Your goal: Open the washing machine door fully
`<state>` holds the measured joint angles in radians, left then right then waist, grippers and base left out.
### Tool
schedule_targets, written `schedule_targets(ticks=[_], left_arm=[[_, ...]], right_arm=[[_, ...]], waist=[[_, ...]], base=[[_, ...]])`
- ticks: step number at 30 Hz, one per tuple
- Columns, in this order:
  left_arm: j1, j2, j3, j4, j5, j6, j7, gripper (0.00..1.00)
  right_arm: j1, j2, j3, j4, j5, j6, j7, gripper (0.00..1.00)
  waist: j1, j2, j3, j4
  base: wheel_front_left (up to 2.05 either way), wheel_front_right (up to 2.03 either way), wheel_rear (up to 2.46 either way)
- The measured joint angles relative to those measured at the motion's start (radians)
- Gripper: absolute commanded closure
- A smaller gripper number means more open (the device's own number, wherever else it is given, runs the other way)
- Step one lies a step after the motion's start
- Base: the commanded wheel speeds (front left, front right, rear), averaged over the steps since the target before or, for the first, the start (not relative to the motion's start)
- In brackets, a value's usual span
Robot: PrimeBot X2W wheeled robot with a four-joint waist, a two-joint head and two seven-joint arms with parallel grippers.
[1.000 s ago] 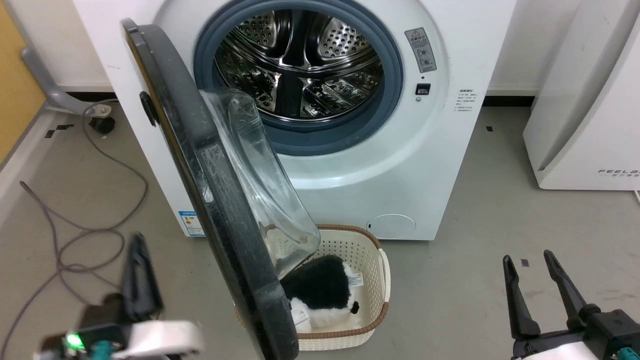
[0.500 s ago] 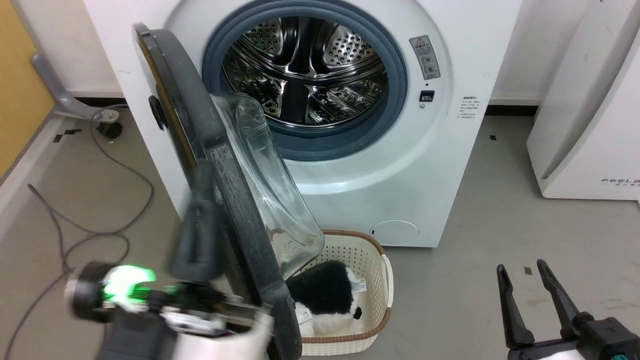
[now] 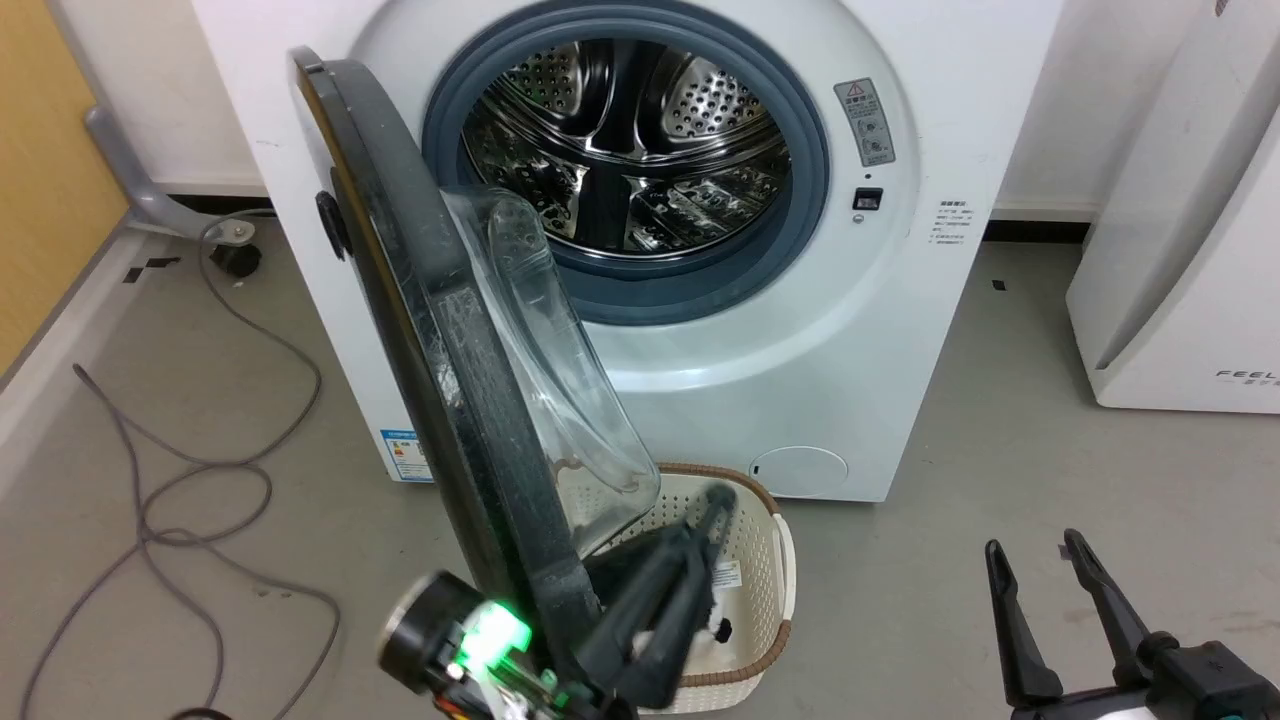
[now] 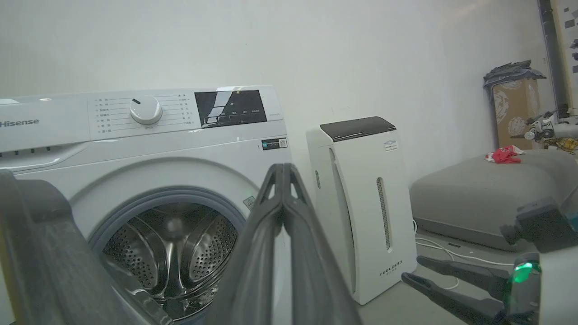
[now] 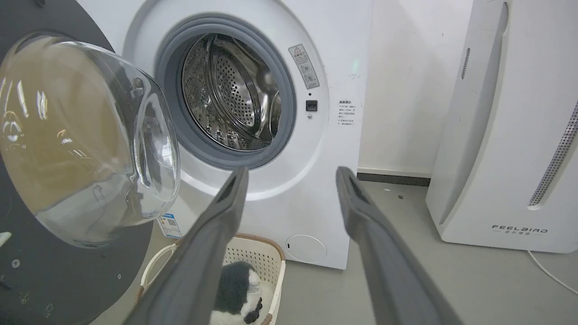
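Both left gripper [image 3: 717, 498] fingers have crossed inside the washing machine door [image 3: 470, 400].

Left gripper [image 4: 283, 168], blurred from the head, seems pinched together; right gripper [image 3: 1032, 545] spread apart.

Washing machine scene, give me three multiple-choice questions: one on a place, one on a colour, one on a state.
1. Where does the laundry basket stand?
A) on the floor before the washing machine
B) on a shelf
C) on a chair

2. What colour is the gasket around the steel drum?
A) red
B) blue-grey
C) yellow

3. The left gripper is:
A) wide open
B) holding cloth
C) shut, empty

A: it sits below the swung-out door.
B: the ring reads blue-grey.
C: its tips meet with nothing between.
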<state>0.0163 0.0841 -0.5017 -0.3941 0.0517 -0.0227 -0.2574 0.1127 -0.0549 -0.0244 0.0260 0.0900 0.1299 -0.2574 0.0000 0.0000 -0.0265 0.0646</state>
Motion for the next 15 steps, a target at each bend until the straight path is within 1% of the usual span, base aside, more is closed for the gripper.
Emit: schedule_targets(ticks=[5,10,15], left_arm=[[0.031,0.023,-0.041,0.062,0.008,-0.015,0.000,1.00],[0.050,0.033,-0.064,0.137,0.008,-0.017,0.000,1.00],[0.051,0.040,-0.062,0.209,0.008,-0.011,0.000,1.00]], right_arm=[[0.000,0.000,-0.001,0.002,0.001,0.000,0.000,0.00],[0.000,0.000,-0.003,0.005,0.001,0.000,0.000,0.00],[0.000,0.000,-0.003,0.008,0.001,0.000,0.000,0.00]], waist=[[0.0000,0.0000,0.006,0.008],[0.0000,0.0000,0.012,0.017],[0.0000,0.0000,0.019,0.022]], base=[[0.00,0.00,0.00],[0.00,0.00,0.00],[0.00,0.00,0.00]])
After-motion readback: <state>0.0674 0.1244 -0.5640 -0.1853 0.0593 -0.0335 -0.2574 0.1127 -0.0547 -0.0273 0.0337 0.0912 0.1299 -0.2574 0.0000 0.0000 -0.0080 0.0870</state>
